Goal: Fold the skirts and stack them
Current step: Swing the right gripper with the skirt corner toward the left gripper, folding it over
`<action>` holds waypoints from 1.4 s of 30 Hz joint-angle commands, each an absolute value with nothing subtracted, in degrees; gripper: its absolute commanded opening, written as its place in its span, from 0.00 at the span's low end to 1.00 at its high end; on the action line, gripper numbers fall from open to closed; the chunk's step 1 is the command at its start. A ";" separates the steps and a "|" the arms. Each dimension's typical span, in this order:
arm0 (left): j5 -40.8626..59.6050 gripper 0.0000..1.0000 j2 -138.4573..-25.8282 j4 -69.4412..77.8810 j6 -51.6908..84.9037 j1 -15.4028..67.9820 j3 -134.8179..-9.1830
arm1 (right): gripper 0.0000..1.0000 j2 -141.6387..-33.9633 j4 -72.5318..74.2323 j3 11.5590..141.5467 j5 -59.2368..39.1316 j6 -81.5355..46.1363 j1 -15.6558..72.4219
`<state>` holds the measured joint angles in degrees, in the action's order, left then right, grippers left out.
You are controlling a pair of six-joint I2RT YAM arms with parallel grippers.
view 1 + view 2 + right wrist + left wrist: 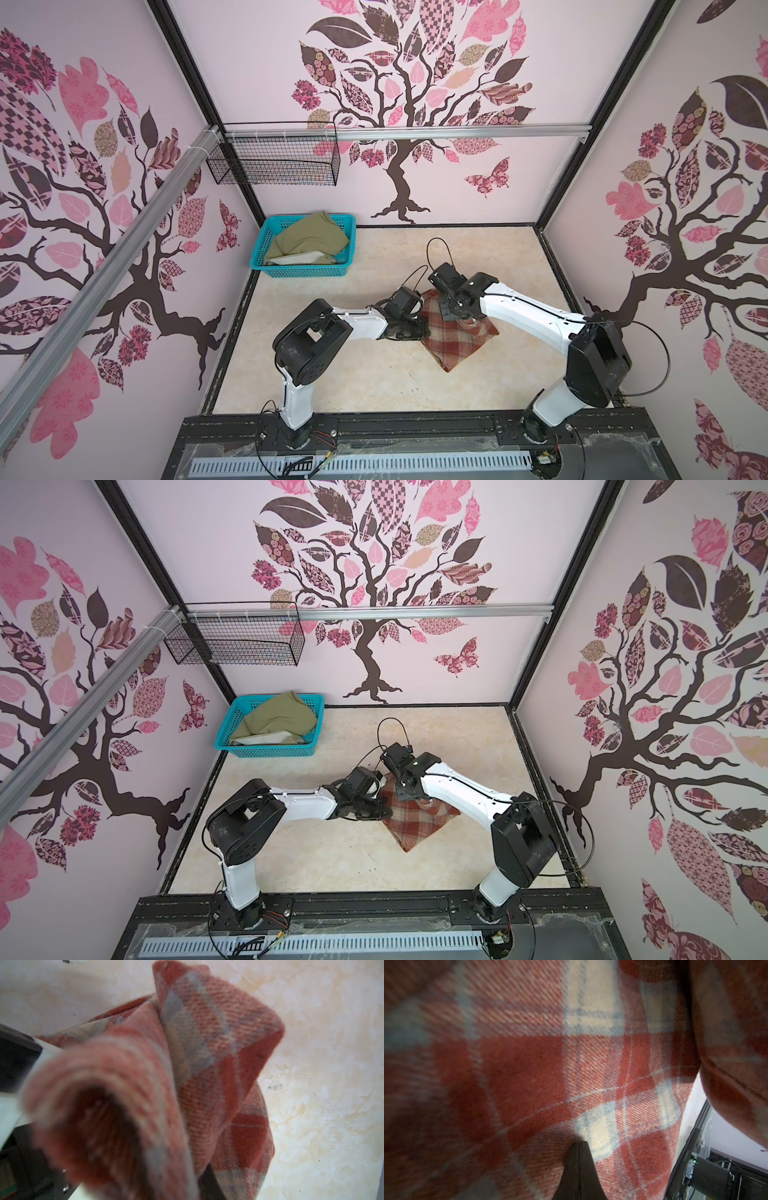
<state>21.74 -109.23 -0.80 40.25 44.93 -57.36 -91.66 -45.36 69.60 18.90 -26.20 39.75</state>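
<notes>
- the plaid skirt (pixel 459 338) (pixel 419 818), rust-red and cream, lies on the desk (pixel 365 374) (pixel 316 854) right of the middle, nearer the right edge than the left. one pointed corner is turned toward the front edge.
- the left gripper (pixel 411 330) (pixel 380 810) sits at the left edge of the plaid skirt in both top views. its jaws are closed tight on the cloth.
- in the left wrist view the plaid skirt (pixel 571 1064) fills nearly the whole picture, close to the lens. only a dark fingertip (pixel 579 1167) pokes up against the weave.
- the right gripper (pixel 451 311) (pixel 409 791) is over the far part of the plaid skirt. it is closed narrowly on a bunch of the cloth.
- in the right wrist view a doubled fold of the plaid skirt (pixel 207 1053) rises off the desk toward the lens, and a dark finger (pixel 209 1184) shows at its base.
- the olive skirt (pixel 309 243) (pixel 276 721) lies crumpled in the turquoise basket (pixel 301 272) (pixel 268 752) at the far left corner of the desk. some pale lining shows along its near side, and both grippers are well apart from it.
- a black wire basket (pixel 274 166) (pixel 237 646) hangs on the back wall above that corner.
</notes>
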 commanded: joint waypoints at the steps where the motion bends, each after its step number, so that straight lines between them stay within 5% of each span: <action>1: 19.80 0.00 -112.10 -4.21 40.43 45.09 -54.61 | 0.00 -91.96 -43.15 68.71 17.11 -28.44 40.54; 42: 19.07 0.00 -105.78 -6.57 40.12 45.61 -51.59 | 0.00 -94.17 -38.20 65.61 13.14 -31.43 42.60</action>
<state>19.68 -103.83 -5.50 40.56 45.15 -53.56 -93.51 -36.07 62.83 12.21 -30.89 42.00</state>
